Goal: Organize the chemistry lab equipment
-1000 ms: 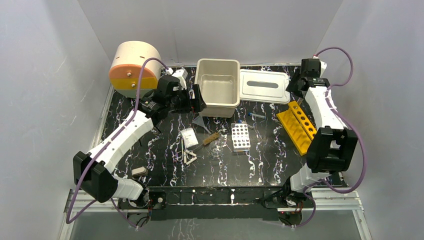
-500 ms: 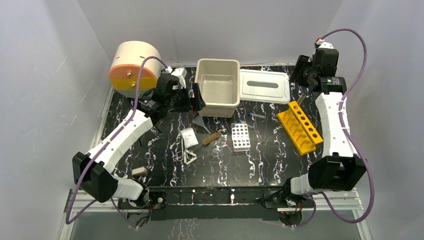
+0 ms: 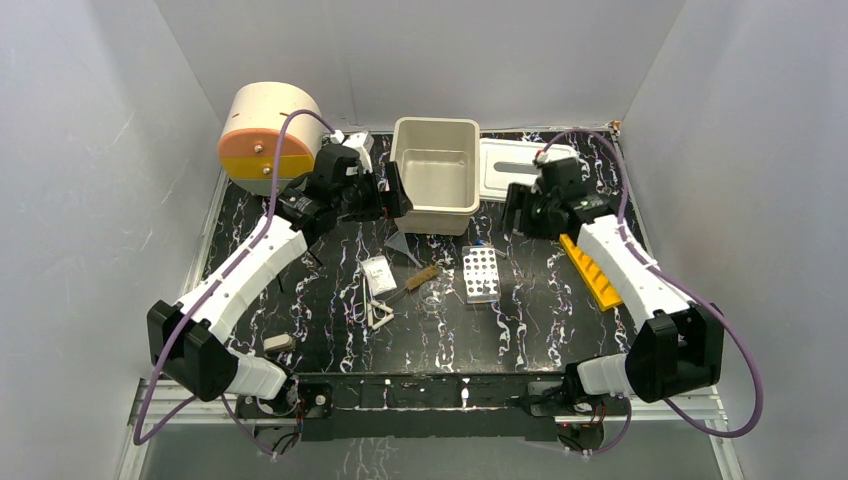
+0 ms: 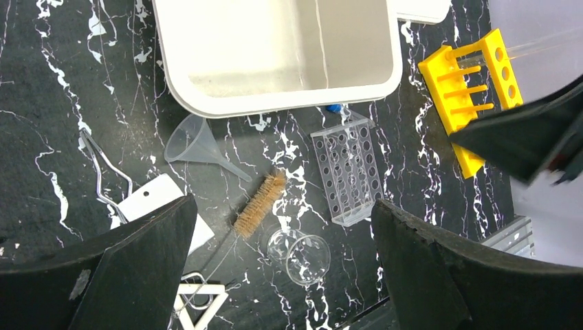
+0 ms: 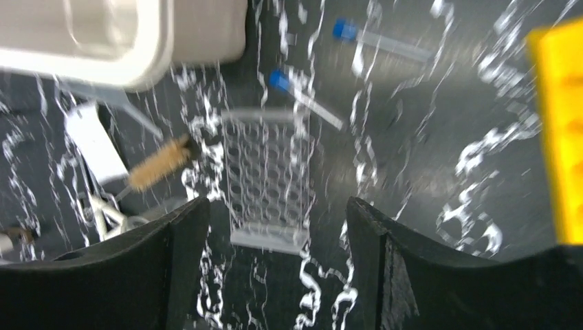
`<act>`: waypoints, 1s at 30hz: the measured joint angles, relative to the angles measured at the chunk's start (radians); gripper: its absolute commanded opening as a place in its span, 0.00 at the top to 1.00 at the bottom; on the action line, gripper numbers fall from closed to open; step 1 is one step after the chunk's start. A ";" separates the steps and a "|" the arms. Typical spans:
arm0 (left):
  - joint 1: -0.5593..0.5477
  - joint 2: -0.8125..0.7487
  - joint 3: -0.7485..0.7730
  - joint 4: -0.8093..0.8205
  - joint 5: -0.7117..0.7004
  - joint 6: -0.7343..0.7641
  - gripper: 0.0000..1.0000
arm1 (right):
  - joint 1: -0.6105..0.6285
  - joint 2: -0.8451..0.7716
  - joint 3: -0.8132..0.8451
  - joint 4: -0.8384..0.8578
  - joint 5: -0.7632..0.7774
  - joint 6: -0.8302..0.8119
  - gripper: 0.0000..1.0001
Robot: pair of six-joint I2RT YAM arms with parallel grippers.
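The loose equipment lies mid-table: a grey holed rack (image 3: 481,273), a wood-coloured brush (image 3: 420,278), a white triangle frame (image 3: 379,316), a white packet (image 3: 377,272) and a grey funnel (image 3: 400,243). My left gripper (image 3: 388,198) hovers open beside the bin's left wall. In its wrist view the brush (image 4: 260,203) and a clear beaker (image 4: 301,256) lie below the left gripper (image 4: 284,227). My right gripper (image 3: 517,215) hangs open left of the yellow tube rack (image 3: 592,268). The right wrist view is blurred, with the right gripper (image 5: 276,227) above the holed rack (image 5: 268,182) and blue-capped tubes (image 5: 306,100).
A beige bin (image 3: 436,205) stands at the back centre with its lid (image 3: 528,170) flat to the right. A beige-and-orange drum (image 3: 268,135) fills the back left corner. A small item (image 3: 278,343) lies near the left arm's base.
My right arm has swung from the back right corner down and left, to just beyond the holed rack. The left arm has barely moved.
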 measured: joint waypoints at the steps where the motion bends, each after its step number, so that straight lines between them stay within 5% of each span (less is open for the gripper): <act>1: 0.000 0.006 0.008 0.001 0.000 -0.002 0.02 | 0.018 -0.006 -0.037 0.006 0.000 0.022 0.14; 8: 0.000 0.039 0.026 0.005 0.001 -0.009 0.02 | 0.169 -0.016 -0.269 0.082 0.054 0.155 0.15; 18: 0.000 0.043 0.026 0.005 0.002 -0.021 0.02 | 0.206 0.064 -0.304 0.166 0.204 0.275 0.36; 30: 0.000 0.043 0.026 0.005 0.004 -0.021 0.02 | 0.207 0.167 -0.300 0.217 0.234 0.290 0.32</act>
